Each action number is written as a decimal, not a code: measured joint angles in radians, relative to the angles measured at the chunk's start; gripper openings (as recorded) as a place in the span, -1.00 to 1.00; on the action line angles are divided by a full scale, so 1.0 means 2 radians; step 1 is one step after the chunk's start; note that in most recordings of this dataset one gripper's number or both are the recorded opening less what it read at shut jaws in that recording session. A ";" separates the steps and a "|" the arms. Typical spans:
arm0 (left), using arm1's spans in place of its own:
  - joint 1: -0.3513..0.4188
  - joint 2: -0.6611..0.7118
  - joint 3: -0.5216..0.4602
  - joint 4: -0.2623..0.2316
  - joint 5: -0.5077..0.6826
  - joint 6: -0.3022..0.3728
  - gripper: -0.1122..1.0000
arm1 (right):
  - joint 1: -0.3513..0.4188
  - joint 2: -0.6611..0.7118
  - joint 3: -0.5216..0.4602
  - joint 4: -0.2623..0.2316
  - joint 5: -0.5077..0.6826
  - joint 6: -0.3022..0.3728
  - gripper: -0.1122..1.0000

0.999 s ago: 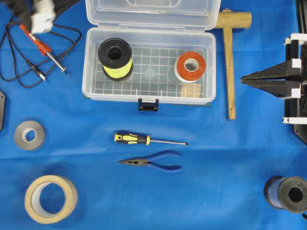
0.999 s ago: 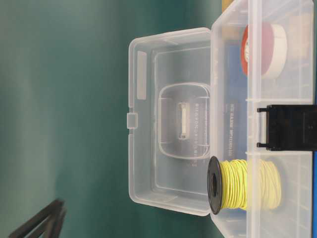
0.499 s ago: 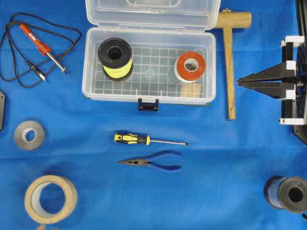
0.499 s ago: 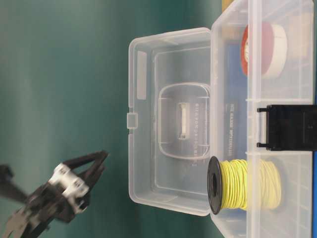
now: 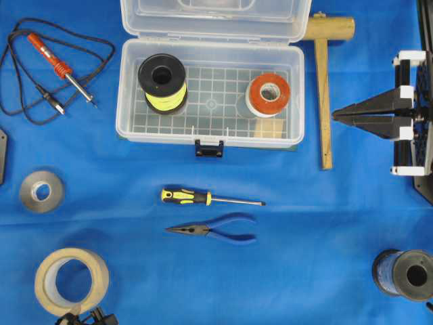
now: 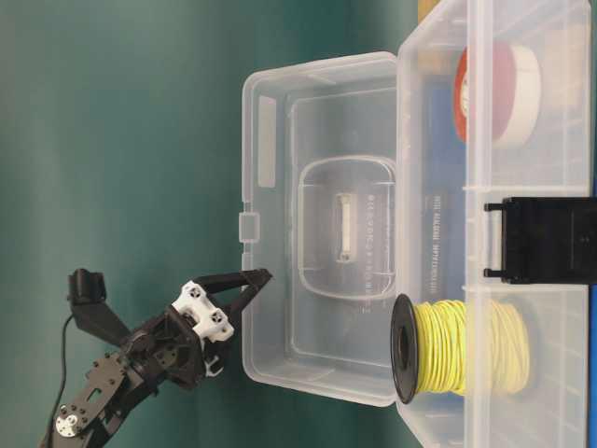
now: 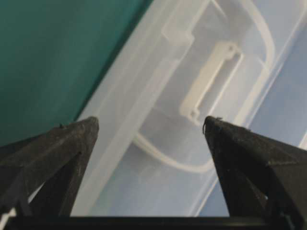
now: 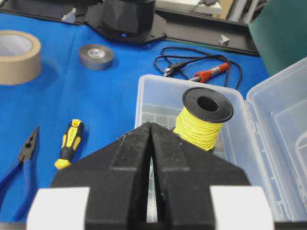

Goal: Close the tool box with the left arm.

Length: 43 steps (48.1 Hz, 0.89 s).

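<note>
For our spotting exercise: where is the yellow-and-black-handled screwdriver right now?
In the overhead view the yellow-and-black-handled screwdriver lies on the blue cloth near the middle, just below the open clear plastic tool box and directly above the blue-handled pliers.

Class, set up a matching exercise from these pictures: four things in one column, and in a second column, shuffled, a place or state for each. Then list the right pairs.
Things
1. yellow wire spool
2. screwdriver
3. tool box lid
4. left gripper

Place or state
A. open, near the lid
B. raised open
C. inside the box
D. on the blue cloth, just above the pliers in the overhead view

Pairs: 1-C, 2-D, 3-B, 4-A
</note>
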 measured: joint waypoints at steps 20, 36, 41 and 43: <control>-0.018 -0.010 -0.005 0.003 0.061 0.001 0.79 | -0.003 0.001 -0.001 0.000 0.000 0.001 -0.80; -0.063 -0.053 -0.019 0.003 0.145 -0.001 0.79 | -0.006 0.002 -0.001 0.000 0.000 0.001 -0.80; -0.082 -0.073 -0.014 0.003 0.166 -0.003 0.79 | -0.006 0.002 -0.001 -0.001 0.001 0.001 -0.80; -0.093 -0.082 -0.009 0.003 0.172 -0.005 0.79 | -0.006 0.002 -0.001 0.000 0.000 0.001 -0.80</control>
